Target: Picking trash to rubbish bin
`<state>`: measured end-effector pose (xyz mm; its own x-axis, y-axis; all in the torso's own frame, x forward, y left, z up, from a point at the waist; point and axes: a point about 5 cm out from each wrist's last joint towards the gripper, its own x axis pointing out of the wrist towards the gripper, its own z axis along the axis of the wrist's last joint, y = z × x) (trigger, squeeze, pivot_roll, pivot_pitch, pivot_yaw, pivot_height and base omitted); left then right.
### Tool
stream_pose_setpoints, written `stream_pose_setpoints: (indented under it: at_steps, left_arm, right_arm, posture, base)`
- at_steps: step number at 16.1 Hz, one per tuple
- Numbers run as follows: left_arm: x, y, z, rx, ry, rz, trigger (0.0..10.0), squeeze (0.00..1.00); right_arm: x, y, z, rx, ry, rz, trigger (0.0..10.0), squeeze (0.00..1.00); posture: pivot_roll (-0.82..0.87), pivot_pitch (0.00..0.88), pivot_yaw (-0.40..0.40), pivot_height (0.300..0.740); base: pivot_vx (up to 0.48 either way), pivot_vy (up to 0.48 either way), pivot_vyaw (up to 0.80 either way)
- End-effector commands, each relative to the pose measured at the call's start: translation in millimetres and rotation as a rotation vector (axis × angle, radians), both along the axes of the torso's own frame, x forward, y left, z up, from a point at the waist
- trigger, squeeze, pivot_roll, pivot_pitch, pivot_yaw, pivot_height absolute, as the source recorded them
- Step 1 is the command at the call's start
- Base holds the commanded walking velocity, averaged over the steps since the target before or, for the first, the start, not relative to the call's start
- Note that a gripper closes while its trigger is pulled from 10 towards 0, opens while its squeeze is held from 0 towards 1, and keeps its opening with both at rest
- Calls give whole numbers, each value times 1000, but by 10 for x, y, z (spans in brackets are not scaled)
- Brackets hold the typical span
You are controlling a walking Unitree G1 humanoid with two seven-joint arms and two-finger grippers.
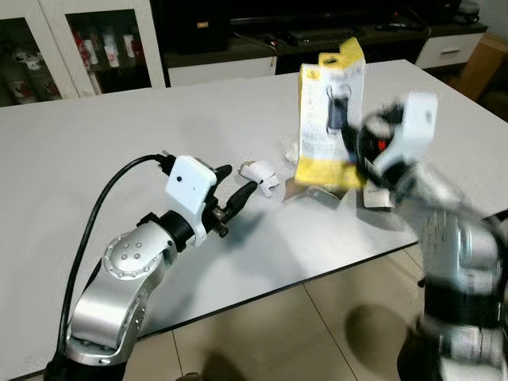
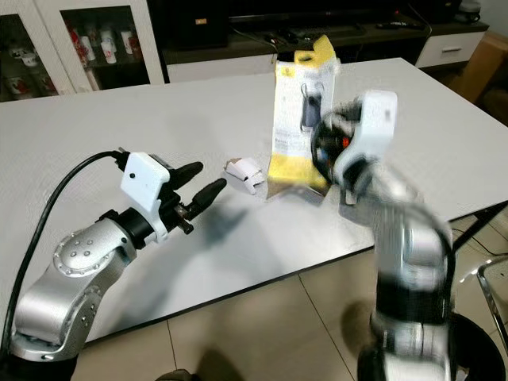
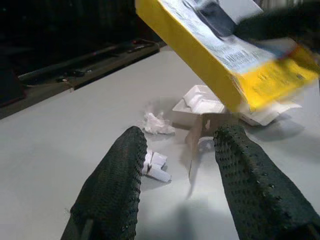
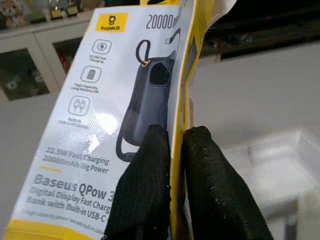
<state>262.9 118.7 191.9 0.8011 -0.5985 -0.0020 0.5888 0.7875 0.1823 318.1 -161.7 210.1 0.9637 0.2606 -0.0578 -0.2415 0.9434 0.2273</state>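
The right gripper (image 4: 172, 165) pinches a yellow power bank box (image 1: 332, 119), lifted above the table. The left gripper (image 1: 236, 184), fingers spread, hovers beside paper scraps (image 1: 261, 176) not yet collected.

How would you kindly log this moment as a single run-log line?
right gripper: shut on yellow power bank box, lifted above table | left gripper: open, near crumpled paper scrap | bin: partly in view

I read even, bright indoor light on the white table (image 1: 95, 143); soft shadows beneath my left gripper (image 1: 236, 189) | right arm (image 1: 452, 254) motion-blurred; yellow box (image 3: 235, 55) smeared past the left fingertips; glare on its panel.
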Motion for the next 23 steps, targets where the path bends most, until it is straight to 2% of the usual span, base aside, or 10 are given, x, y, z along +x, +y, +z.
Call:
stream_pose_setpoints:
  at_steps: [1,6,10,11,12,14,17,18,20,23]
  left_arm:
    - [-16,-30,-29,22,1,-3,10000,0]
    - [-20,-19,-22,-3,-11,43,10000,0]
    - [21,-1,20,3,-27,46,10000,0]
    - [28,5,46,1,-32,47,10000,0]
    - [33,15,80,-11,-38,59,10000,0]
    - [31,24,45,-13,-41,109,10000,0]
    - [44,69,6,20,-50,167,10000,0]
    - [48,87,-21,40,-48,178,10000,0]
    - [50,115,-32,44,-47,198,10000,0]
    - [56,151,-15,-19,-41,262,10000,0]
  right_arm:
    - [-91,-13,-30,-7,0,-1,10000,0]
    - [-298,23,-120,107,-38,-39,10000,0]
    - [-257,-57,387,381,-272,-54,10000,0]
    - [-255,-91,432,394,-287,-71,10000,0]
    - [-274,-148,475,383,-315,-93,10000,0]
    - [-305,-220,392,238,-295,-143,10000,0]
    - [-309,-170,182,-124,-261,-208,10000,0]
    - [-312,-159,103,-187,-250,-228,10000,0]
    - [-350,-180,17,-153,-249,-302,10000,0]
    - [-437,-160,-97,-206,-287,-337,10000,0]
  posture:
    - [-37,6,-37,740]
    - [-37,0,-38,740]
    - [-28,5,-18,740]
    - [-30,17,-15,740]
    - [-30,32,-22,740]
    - [-33,37,-36,740]
    - [-34,39,-37,740]
    - [-33,36,-35,740]
    - [-30,34,-38,740]
    - [-28,31,-49,740]
  base:
    - [0,0,0]
    - [0,0,0]
    - [0,0,0]
    - [0,0,0]
    - [0,0,0]
    - [0,0,0]
    - [0,0,-267]
    - [0,0,0]
    - [0,0,0]
    - [0,0,0]
